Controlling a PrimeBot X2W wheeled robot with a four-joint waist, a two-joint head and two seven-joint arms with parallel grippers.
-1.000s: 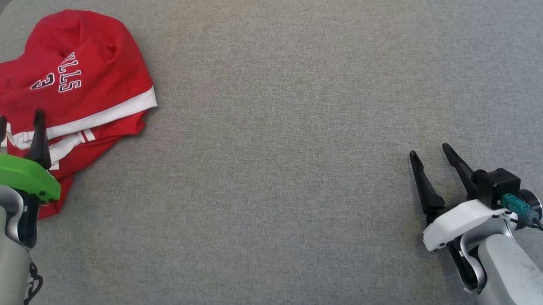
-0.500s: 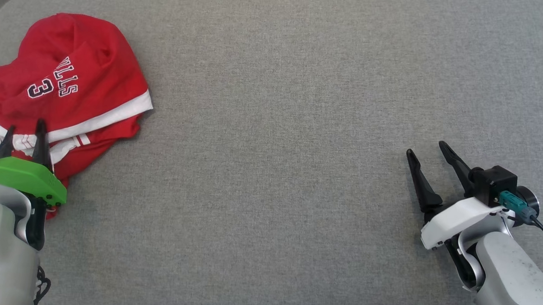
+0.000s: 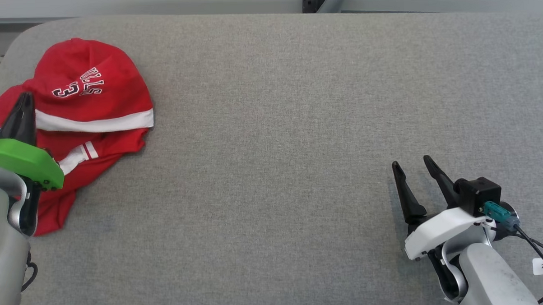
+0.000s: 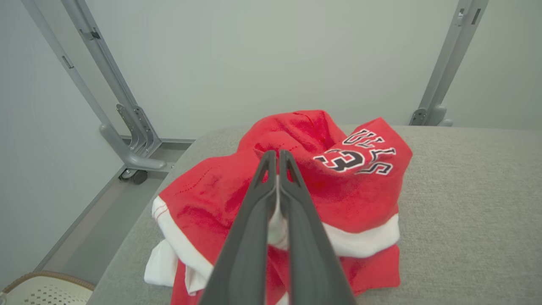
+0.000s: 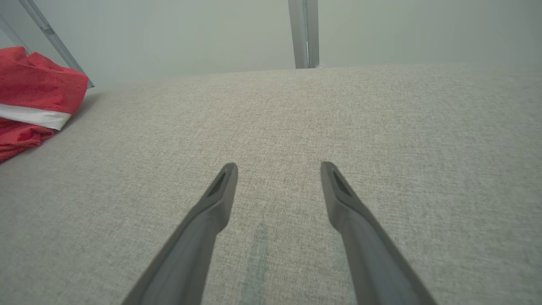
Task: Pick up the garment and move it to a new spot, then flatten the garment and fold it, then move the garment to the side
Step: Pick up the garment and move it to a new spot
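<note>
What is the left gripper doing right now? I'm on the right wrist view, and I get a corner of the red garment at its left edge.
Observer: The left gripper has its jaws shut on the garment. The left wrist view shows its fabric pinched between them.
Operator: Where on the garment is that grip?
Observer: On its left side in the head view, near the left end of the white band.
Operator: Is the garment lying flat?
Observer: No, it is bunched in a heap at the far-left corner of the grey surface.
</note>
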